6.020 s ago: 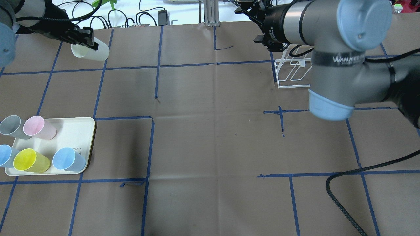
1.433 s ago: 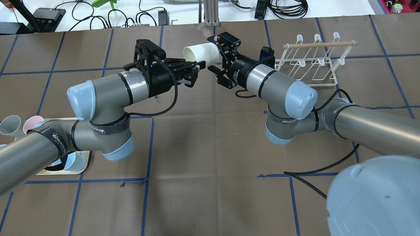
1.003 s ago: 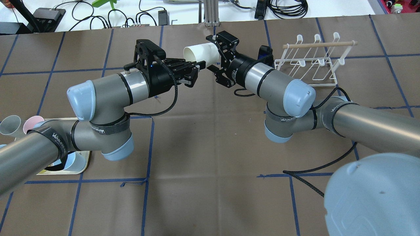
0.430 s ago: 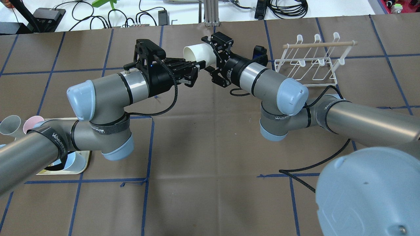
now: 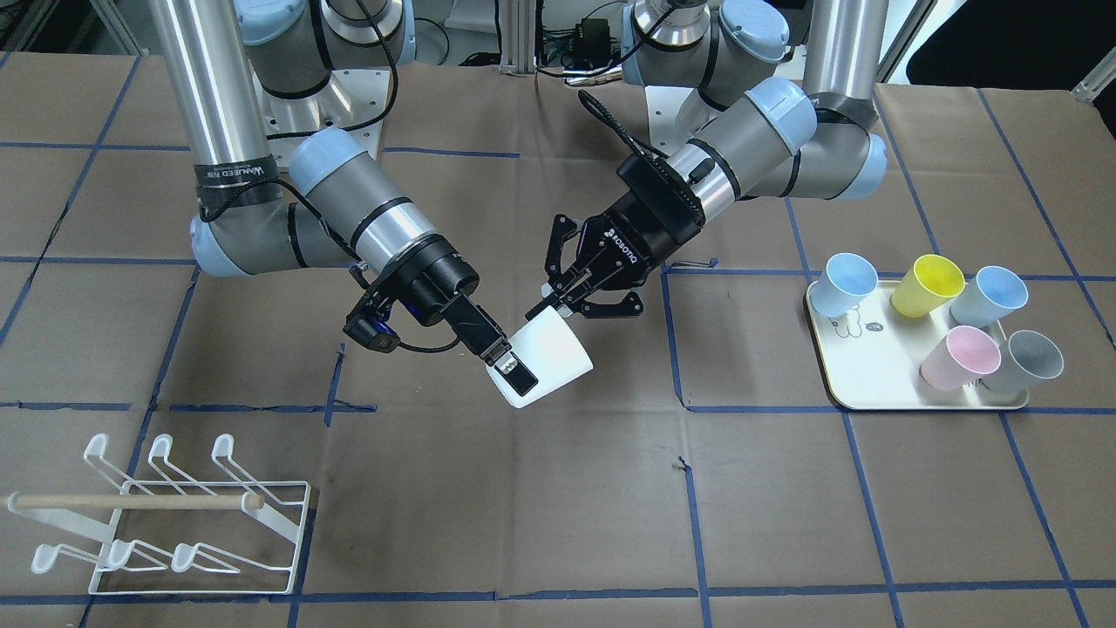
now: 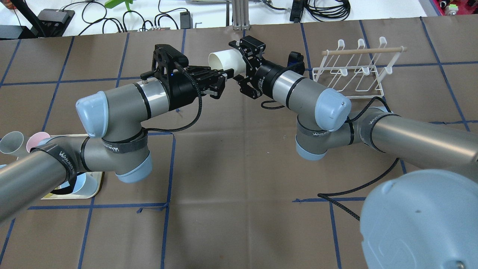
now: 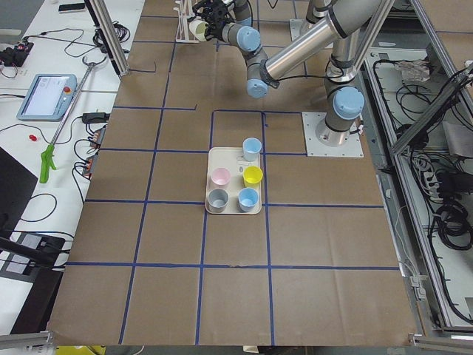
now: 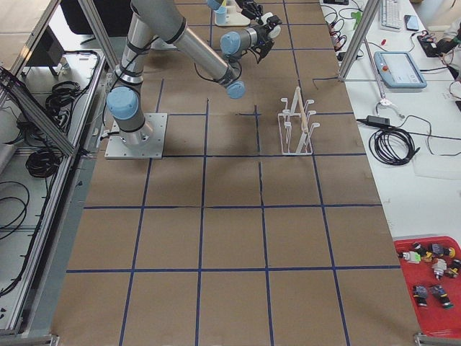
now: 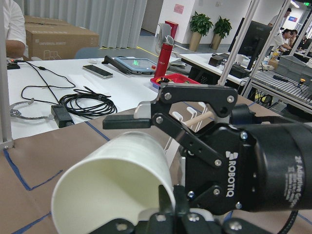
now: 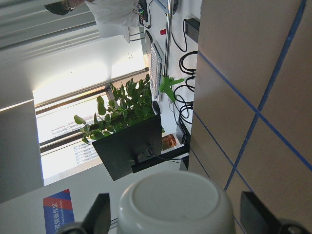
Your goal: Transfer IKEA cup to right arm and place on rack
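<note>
The white IKEA cup (image 5: 551, 356) hangs on its side above the table's middle, mouth toward the left arm. My left gripper (image 5: 549, 307) is shut on the cup's rim (image 9: 117, 180), pinching the wall. The right arm's gripper (image 6: 238, 61) stands open with its fingers on either side of the cup's base (image 10: 175, 204), a gap showing on each side. One of its fingers (image 5: 514, 373) lies over the cup's side. The white wire rack (image 6: 351, 71) with its wooden dowel stands on the table to the right arm's side, with no cup on it.
A cream tray (image 5: 872, 384) on the left arm's side holds several coloured cups, among them pink (image 5: 950, 358) and yellow (image 5: 928, 286). Blue tape lines grid the brown table. A black cable (image 6: 358, 188) trails from the right arm.
The left arm brought the cup from the far left to the middle. In the last second the right gripper slid further left over the cup's base; the left gripper held still.
</note>
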